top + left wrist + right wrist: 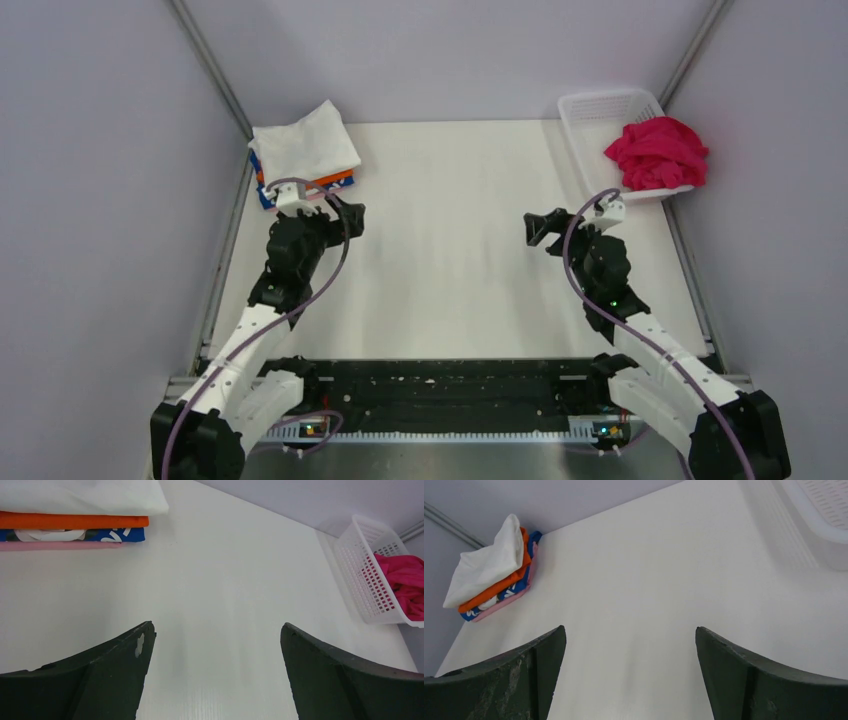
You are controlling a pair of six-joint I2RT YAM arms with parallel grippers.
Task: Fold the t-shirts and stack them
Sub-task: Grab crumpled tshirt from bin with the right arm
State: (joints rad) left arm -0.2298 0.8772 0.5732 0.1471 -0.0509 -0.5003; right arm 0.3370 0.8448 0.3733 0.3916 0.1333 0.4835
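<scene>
A crumpled crimson-pink t-shirt (657,152) lies in the white mesh basket (600,105) at the back right, also visible in the left wrist view (402,582). A stack of folded t-shirts (303,150) sits at the back left: white on top, then orange, blue-patterned and pale pink (75,520) (491,577). My left gripper (352,217) hangs open just in front of the stack, nothing between its fingers (216,630). My right gripper (537,229) is open over the table, left of the basket (630,630).
Grey walls with metal rails close in the white table (450,220) on the left, back and right. The basket's corner (824,505) shows at the top right of the right wrist view.
</scene>
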